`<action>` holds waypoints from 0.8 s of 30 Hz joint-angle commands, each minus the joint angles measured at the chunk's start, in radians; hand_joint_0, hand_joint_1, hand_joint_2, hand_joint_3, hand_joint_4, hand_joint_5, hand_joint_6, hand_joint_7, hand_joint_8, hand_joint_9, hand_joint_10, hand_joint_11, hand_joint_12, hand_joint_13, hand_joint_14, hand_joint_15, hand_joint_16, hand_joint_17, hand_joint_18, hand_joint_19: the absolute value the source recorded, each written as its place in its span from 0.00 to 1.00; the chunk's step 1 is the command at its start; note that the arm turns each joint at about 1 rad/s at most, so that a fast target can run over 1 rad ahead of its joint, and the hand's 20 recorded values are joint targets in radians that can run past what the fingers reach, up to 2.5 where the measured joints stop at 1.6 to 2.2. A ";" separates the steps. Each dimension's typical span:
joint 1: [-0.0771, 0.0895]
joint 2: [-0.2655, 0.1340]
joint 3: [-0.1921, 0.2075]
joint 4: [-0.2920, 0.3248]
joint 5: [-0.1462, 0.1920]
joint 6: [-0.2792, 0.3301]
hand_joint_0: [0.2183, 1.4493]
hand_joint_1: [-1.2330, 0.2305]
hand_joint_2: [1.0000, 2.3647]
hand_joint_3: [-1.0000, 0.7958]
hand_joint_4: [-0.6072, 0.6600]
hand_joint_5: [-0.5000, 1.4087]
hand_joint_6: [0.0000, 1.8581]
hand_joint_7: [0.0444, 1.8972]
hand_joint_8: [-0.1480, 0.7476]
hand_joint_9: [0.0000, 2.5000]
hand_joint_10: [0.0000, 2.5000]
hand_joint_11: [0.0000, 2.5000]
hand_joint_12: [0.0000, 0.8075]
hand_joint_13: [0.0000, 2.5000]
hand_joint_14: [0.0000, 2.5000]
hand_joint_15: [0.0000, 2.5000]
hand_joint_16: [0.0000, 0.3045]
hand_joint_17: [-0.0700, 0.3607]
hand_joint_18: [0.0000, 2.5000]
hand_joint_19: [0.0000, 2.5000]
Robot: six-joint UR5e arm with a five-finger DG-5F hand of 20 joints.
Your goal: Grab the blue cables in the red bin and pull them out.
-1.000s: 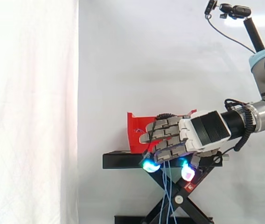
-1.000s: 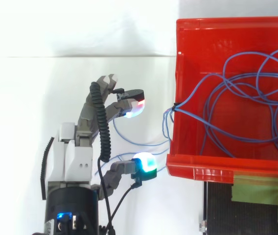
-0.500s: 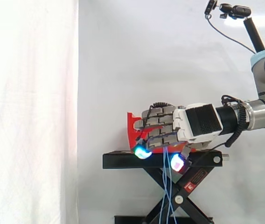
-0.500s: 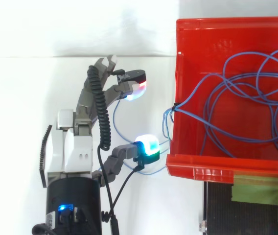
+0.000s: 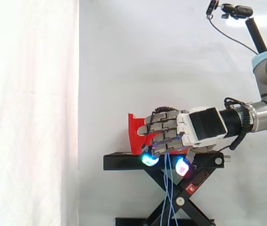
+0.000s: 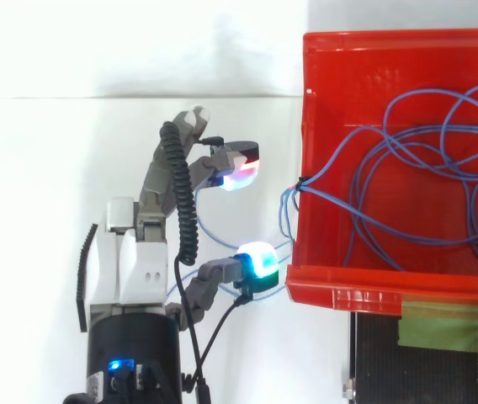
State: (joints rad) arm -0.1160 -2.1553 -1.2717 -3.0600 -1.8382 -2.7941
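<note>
Blue cables (image 6: 290, 210): the bulk lies coiled in wide loops inside the red bin (image 6: 348, 286), which sits on the black stand (image 5: 124, 162). In the top view a tied bunch rests on the bin's left wall, and several strands spill over that wall to the outside.

Robot hand (image 6: 138, 261): it is outside the bin, just beside that same wall and not touching it. It is mostly open, with its fingertips (image 6: 241, 174) and thumb apart and the spilled strands loose between them. In the side view these strands drop from between the glowing pads (image 5: 147, 160) and hang slack in front of the stand.

Governing relation: in the top view the coil lies to the right of the robot hand, across the bin wall. The strands between the two run roughly crosswise to that wall.

Assessment: the pull needs to go away from the wall, along the line of the strands. The slack must be taken up before the coil moves, and the tied bunch may snag on the rim
</note>
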 commanded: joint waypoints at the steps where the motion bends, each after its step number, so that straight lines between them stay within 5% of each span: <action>1: -0.004 0.000 0.000 -0.016 -0.007 0.000 0.42 0.16 0.00 0.00 0.54 0.53 0.27 0.30 0.45 0.28 0.01 0.26 0.44 0.15 0.00 0.07 0.17 0.43 0.12 0.10; 7: -0.007 0.000 0.018 -0.003 -0.015 0.000 0.43 0.15 0.00 0.00 0.51 0.57 0.33 0.29 0.45 0.30 0.01 0.26 0.43 0.17 0.00 0.07 0.17 0.43 0.14 0.11; 15: -0.013 0.000 0.066 -0.051 -0.030 0.000 0.44 0.13 0.00 0.00 0.42 0.61 0.26 0.32 0.43 0.30 0.01 0.26 0.42 0.17 0.00 0.08 0.16 0.42 0.14 0.12; 24: -0.013 0.000 0.064 -0.034 -0.030 0.000 0.44 0.13 0.00 0.00 0.41 0.61 0.20 0.35 0.42 0.30 0.01 0.25 0.42 0.17 0.00 0.08 0.16 0.41 0.14 0.12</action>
State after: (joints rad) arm -0.1288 -2.1555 -1.2075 -3.0925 -1.8685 -2.7947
